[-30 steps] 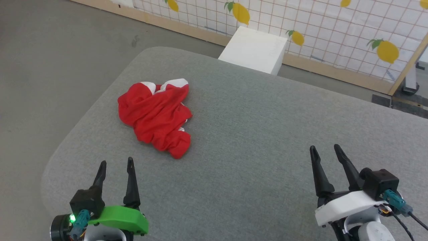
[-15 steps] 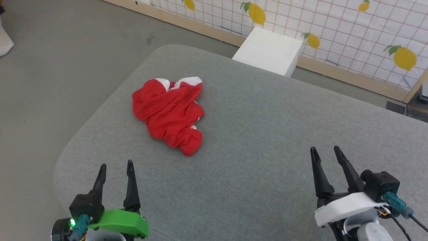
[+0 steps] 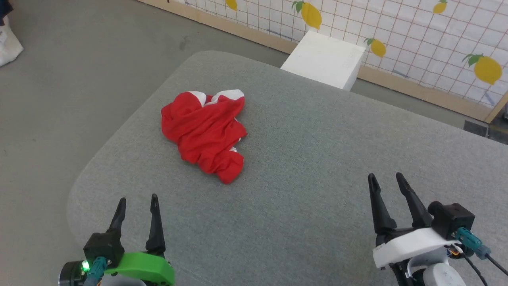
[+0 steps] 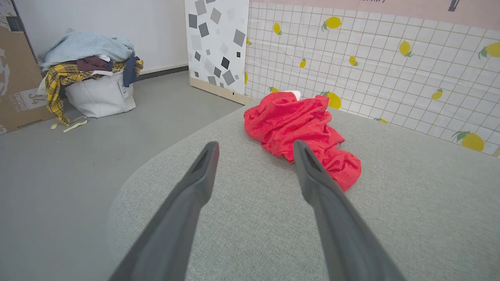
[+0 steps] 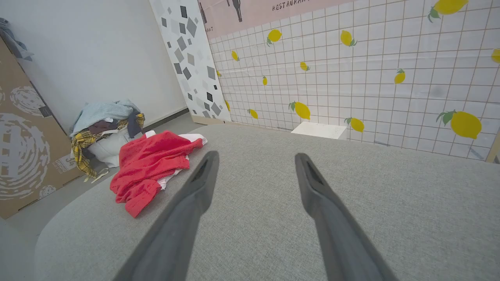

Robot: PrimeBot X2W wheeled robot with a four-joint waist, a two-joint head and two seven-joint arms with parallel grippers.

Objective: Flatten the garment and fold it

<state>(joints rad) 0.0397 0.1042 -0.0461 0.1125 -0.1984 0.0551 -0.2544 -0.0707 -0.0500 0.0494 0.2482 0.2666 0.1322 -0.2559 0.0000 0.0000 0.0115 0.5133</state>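
Observation:
The garment [image 3: 206, 135] is a crumpled heap of bright red cloth with white bands at its far edge, lying on the left part of the grey padded table [image 3: 317, 159]. My left gripper [image 3: 137, 202] stands open near the table's front left, well short of the heap. At the front right my right gripper [image 3: 384, 180] is open too, far from the cloth. In the left wrist view the garment [image 4: 300, 132] lies just beyond the spread fingertips. The right wrist view has the garment [image 5: 150, 166] off to the left of its open fingers.
A white box [image 3: 323, 59] stands on the floor behind the table, before a lemon-patterned tiled wall [image 3: 397, 28]. A white basket [image 4: 99, 95] heaped with clothes sits on the floor to the left, next to a cardboard box [image 4: 15, 78].
The head camera has turned left, so the table, garment and wall have slid right in the picture. Both grippers have shifted left over the table, and the garment has kept its place.

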